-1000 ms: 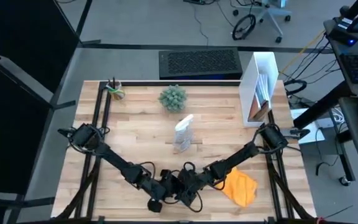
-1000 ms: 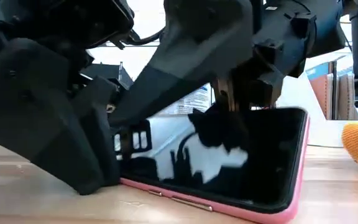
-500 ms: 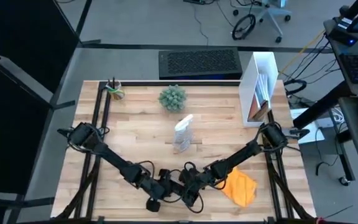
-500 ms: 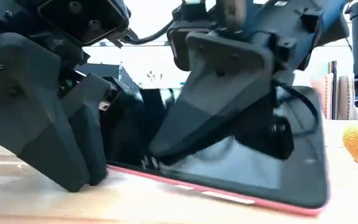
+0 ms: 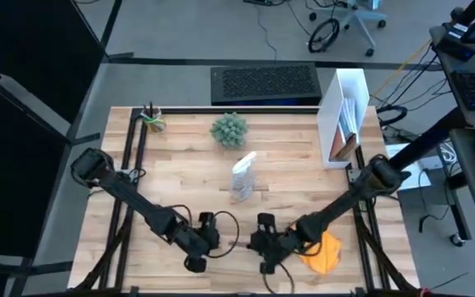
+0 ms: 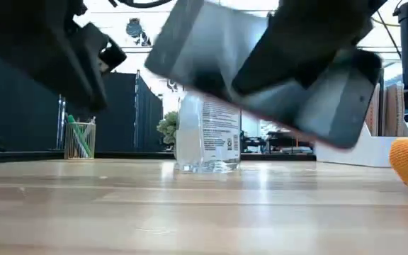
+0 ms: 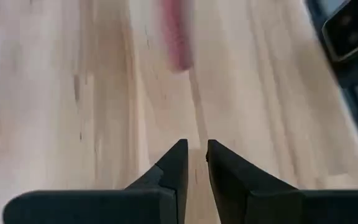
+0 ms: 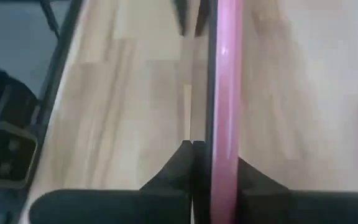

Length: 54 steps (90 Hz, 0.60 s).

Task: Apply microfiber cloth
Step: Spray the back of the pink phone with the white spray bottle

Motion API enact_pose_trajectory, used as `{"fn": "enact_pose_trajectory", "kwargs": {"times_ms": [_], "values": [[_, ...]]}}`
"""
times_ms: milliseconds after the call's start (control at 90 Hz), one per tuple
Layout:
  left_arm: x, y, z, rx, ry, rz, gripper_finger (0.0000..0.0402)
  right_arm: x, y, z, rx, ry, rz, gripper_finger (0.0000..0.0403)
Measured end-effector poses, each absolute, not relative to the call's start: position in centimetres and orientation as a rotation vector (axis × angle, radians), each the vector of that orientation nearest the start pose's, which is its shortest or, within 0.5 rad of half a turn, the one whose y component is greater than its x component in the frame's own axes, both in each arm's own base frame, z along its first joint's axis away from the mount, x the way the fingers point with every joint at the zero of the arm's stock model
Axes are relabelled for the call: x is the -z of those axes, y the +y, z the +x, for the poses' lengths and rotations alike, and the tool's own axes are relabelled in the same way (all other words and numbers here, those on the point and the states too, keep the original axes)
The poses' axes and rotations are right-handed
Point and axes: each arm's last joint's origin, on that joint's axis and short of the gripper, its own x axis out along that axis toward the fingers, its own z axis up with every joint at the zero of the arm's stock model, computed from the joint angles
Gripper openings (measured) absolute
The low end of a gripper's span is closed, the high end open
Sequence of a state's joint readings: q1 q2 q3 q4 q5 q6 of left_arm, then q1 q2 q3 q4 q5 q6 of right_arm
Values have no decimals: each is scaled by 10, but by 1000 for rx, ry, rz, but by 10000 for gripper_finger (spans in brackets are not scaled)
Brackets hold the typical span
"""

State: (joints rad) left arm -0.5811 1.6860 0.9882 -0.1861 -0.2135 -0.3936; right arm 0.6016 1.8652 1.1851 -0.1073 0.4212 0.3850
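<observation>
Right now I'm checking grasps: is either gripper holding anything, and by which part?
The right gripper clamps the black smartphone in its pink case by one long edge, lifted off the wooden table. The left gripper holds nothing.

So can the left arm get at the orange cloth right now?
Probably not directly: the microfiber cloth lies at the table's right side, and the right gripper, shut on the pink-cased phone, sits between it and the left gripper.

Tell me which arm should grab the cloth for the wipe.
Left. The right gripper is shut on the pink-edged phone, lifted off the table. The left gripper holds nothing, though the microfiber cloth lies on the right arm's side, so it must reach across.
</observation>
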Motion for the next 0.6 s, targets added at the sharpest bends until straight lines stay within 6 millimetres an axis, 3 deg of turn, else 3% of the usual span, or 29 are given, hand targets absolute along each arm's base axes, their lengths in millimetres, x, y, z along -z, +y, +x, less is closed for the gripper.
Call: {"fn": "enact_pose_trajectory", "kwargs": {"times_ms": [111,233,456,600], "values": [[-188,-167,292,141,859,-139,58,-189,217,325,-1,634,-145,7],[-191,-150,303,147,872,-261,97,-199,226,321,64,577,-288,7],[-198,-125,320,366,869,-444,199,-224,248,309,186,514,-676,7],[-207,-113,331,445,802,-559,238,-230,258,298,258,486,-850,7]]}}
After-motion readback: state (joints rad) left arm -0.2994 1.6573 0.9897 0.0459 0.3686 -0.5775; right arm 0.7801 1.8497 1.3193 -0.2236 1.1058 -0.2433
